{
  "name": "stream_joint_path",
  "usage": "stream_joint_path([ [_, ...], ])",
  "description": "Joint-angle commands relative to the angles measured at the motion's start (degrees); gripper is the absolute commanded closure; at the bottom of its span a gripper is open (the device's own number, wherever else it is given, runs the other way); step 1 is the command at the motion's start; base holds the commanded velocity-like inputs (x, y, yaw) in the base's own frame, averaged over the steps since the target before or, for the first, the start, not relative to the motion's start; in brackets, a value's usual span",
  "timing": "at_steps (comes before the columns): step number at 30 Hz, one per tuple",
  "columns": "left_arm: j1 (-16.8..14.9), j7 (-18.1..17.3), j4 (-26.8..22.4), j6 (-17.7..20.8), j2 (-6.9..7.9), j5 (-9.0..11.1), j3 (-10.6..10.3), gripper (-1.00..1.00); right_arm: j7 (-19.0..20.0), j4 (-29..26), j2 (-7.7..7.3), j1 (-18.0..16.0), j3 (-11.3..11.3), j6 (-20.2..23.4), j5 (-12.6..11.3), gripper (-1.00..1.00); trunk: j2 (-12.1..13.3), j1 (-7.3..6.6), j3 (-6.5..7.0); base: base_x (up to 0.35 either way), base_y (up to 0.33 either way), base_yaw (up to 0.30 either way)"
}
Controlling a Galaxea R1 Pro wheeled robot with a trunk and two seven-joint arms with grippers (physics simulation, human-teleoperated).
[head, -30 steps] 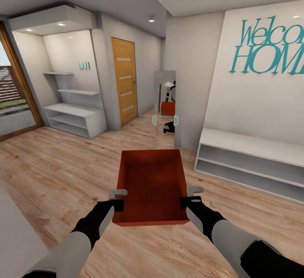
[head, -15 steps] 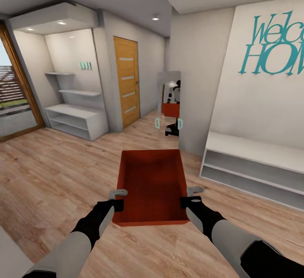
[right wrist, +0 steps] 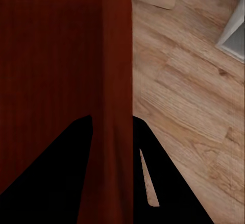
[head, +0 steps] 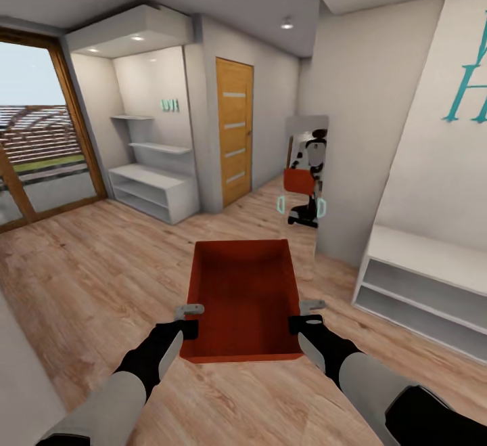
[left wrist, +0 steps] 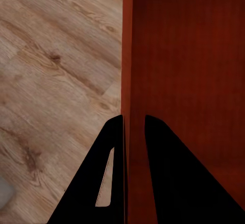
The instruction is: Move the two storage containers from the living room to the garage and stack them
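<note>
My left gripper (head: 190, 319) pinches the left wall of the orange-red storage container (head: 245, 290), one finger inside and one outside; my right gripper (head: 303, 315) clamps the right wall the same way. I hold the open-top bin level between both arms above the light wood plank floor (head: 88, 277). Ahead stand an orange-brown door (head: 235, 131), white shelves (head: 152, 189) and a mirror (head: 306, 172) reflecting the robot.

Teal wall lettering (head: 473, 87) — cut off.
</note>
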Motion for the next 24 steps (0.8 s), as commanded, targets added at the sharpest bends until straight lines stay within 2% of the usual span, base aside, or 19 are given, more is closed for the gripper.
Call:
stream_joint_path([
  [1, -0.07, 0.67, -0.15, 0.42, 0.08, -0.76, 0.26, 1.00, -0.68, -0.07, -0.63, -0.05, -0.02, 0.46, 0.62, 1.00, -0.13, 0.07, -0.13, 0.323, 0.000, 0.269],
  [4, -0.07, 0.67, -0.15, 0.42, 0.08, -0.76, 0.28, 1.00, -0.68, -0.07, -0.71, -0.05, -0.04, 0.46, 0.60, 1.00, -0.13, 0.07, -0.13, 0.323, 0.000, 0.127],
  [19, -0.07, 0.67, -0.15, 0.42, 0.08, -0.76, 0.27, 1.00, -0.68, -0.07, -0.64, -0.05, -0.01, 0.46, 0.61, 1.00, -0.13, 0.07, -0.13, 0.323, 0.000, 0.003],
  [24, -0.07, 0.67, -0.15, 0.42, 0.08, -0.76, 0.26, 1.00, -0.68, -0.07, -0.71, -0.05, -0.05, 0.46, 0.59, 1.00, -0.13, 0.07, -0.13, 0.323, 0.000, 0.179],
])
